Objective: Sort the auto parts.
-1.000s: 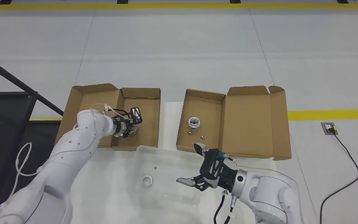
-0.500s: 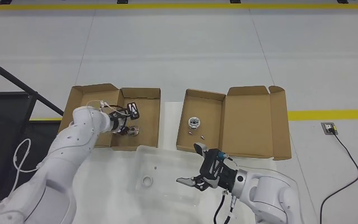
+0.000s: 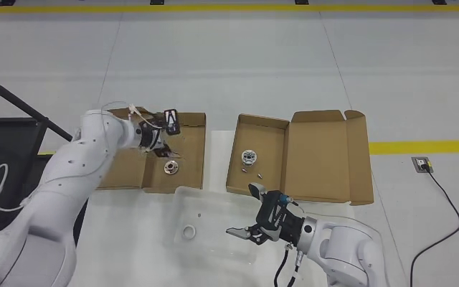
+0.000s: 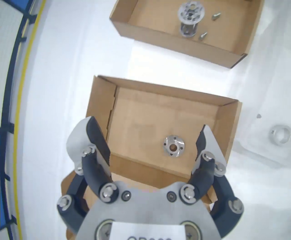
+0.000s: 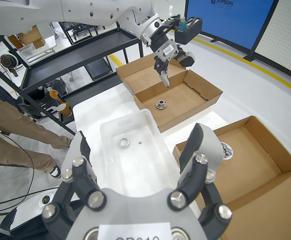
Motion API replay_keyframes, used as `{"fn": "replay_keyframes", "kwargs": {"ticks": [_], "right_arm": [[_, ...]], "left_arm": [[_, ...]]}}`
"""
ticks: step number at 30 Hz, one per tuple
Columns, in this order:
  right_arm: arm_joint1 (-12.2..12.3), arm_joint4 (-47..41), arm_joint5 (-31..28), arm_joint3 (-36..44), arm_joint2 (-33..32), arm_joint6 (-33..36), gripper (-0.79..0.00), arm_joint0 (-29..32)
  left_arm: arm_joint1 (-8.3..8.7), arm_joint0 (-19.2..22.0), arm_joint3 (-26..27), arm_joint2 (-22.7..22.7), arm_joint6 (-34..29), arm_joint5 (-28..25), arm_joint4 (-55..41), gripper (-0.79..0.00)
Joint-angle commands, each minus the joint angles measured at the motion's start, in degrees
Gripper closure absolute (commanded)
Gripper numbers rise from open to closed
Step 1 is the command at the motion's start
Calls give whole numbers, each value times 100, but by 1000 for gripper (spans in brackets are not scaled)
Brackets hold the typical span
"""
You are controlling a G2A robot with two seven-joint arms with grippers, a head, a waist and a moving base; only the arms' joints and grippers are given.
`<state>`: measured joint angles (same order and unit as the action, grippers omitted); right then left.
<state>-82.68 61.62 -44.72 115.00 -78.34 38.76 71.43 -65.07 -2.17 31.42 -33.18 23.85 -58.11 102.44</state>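
A round metal flange (image 3: 171,167) (image 4: 174,146) (image 5: 161,104) lies flat in the left cardboard box (image 3: 190,122). My left gripper (image 3: 165,148) (image 4: 147,127) hangs open above that box's far part, apart from the flange, with nothing in it. A spoked metal spool (image 3: 248,156) (image 4: 189,13) and two small screws (image 3: 244,172) sit in the right cardboard box (image 3: 262,122). A metal ring (image 3: 188,232) (image 5: 124,142) rests in the clear plastic bin (image 3: 215,195). My right gripper (image 3: 244,210) (image 5: 138,133) is open and empty over the bin's right end.
Both boxes have their lids folded flat outward. A tiny dark speck (image 5: 139,143) lies beside the ring. A black shelf rack (image 5: 68,66) stands past the table's left edge, with a bottle and cup (image 5: 64,109) on it and a person's legs (image 5: 25,136) nearby.
My left gripper let go of the flange, leaving it in the left box, then rose and drew back toward the box's far side. The right arm has kept still.
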Motion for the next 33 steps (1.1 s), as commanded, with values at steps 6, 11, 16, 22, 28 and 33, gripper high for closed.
{"fn": "replay_keyframes", "kwargs": {"ticks": [6, 11, 16, 22, 28, 33], "right_arm": [[0, 0, 0, 0, 0, 0, -785, 0], [0, 0, 0, 0, 0, 0, -785, 0], [0, 0, 0, 0, 0, 0, -785, 0], [0, 0, 0, 0, 0, 0, -785, 0], [0, 0, 0, 0, 0, 0, -785, 0], [0, 0, 0, 0, 0, 0, -785, 0]], "left_arm": [[562, -268, 1596, 351, 587, 11, 365, -785], [1010, -257, 2492, 849, 769, 11, 190, -785], [1490, -17, 3314, 1725, 902, 11, -257, -785], [1638, 128, 3549, 2131, 782, 11, -505, -785], [1638, 128, 3549, 2131, 782, 11, -505, -785], [1702, -212, 3940, 2119, 500, 11, -554, -785]]}}
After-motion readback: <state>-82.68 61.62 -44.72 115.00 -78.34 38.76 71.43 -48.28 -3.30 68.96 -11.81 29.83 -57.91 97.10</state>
